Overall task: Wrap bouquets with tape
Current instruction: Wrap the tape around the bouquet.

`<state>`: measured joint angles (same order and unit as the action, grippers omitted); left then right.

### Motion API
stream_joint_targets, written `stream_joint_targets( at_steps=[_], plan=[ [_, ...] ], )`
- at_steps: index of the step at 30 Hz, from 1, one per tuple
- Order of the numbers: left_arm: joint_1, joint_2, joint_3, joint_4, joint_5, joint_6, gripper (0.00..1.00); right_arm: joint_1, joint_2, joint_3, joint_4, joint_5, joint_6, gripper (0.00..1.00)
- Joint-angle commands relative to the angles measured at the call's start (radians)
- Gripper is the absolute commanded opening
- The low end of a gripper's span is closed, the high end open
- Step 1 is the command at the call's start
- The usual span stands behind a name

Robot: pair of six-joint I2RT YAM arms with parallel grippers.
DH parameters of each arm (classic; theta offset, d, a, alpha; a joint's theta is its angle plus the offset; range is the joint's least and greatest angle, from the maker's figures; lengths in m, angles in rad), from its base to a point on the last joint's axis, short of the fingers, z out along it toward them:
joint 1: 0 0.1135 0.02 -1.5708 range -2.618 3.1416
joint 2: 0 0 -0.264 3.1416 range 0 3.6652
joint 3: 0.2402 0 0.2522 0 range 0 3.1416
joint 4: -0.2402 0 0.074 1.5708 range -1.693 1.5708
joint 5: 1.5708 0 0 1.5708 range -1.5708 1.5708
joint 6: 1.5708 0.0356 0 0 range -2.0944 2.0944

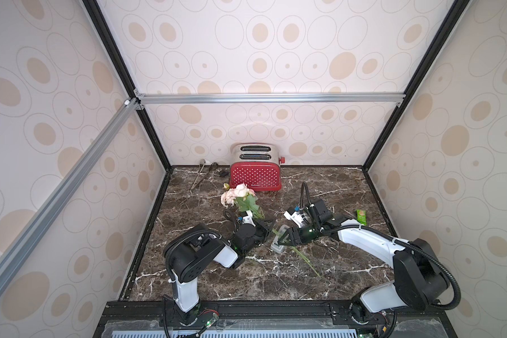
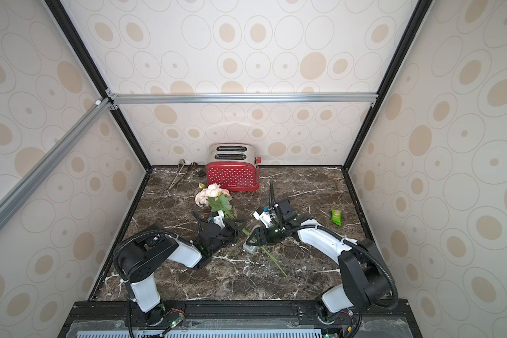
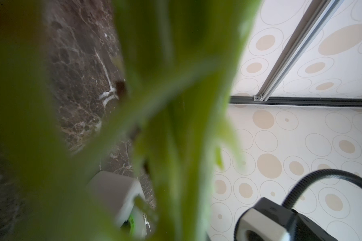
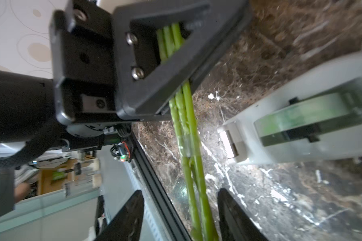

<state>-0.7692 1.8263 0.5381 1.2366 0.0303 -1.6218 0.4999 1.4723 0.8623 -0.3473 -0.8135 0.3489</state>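
The bouquet (image 1: 237,194) (image 2: 212,194) of pink and cream flowers is held tilted above the marble, its thin green stems (image 1: 300,256) running toward the front. My left gripper (image 1: 269,224) (image 2: 242,224) (image 4: 171,41) is shut on the stems just below the leaves. My right gripper (image 1: 282,237) (image 2: 253,238) (image 4: 180,191) is open, and the stems (image 4: 188,129) pass between its fingers without touching them. The grey-white tape dispenser (image 1: 277,248) (image 2: 250,248) (image 4: 301,125) (image 3: 117,192) sits on the table under the right gripper, beside the stems. Blurred green leaves (image 3: 176,125) fill the left wrist view and hide that gripper's jaws.
A red toaster (image 1: 255,175) stands at the back wall, with metal tongs (image 1: 201,175) to its left. A green snack packet (image 1: 361,217) lies at the right. The enclosure walls close in on three sides.
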Motion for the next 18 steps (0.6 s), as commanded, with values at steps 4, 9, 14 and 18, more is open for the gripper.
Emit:
stream_joint_targets(
  at_steps=[4,9,14,18],
  plan=[
    [0.006,0.021,0.003,0.15,-0.009,0.029,0.0,-0.01,0.068,-0.003,0.016,-0.136,0.031,0.17],
    [0.005,0.016,0.0,0.117,-0.002,0.014,0.0,-0.003,0.046,0.025,-0.045,0.009,-0.034,0.0],
    [0.01,-0.003,0.005,-0.007,0.034,-0.068,0.39,0.12,0.015,0.108,-0.195,0.418,-0.192,0.0],
    [0.011,-0.032,0.011,-0.121,0.07,-0.11,0.44,0.251,-0.03,0.113,-0.186,0.818,-0.264,0.0]
  ],
)
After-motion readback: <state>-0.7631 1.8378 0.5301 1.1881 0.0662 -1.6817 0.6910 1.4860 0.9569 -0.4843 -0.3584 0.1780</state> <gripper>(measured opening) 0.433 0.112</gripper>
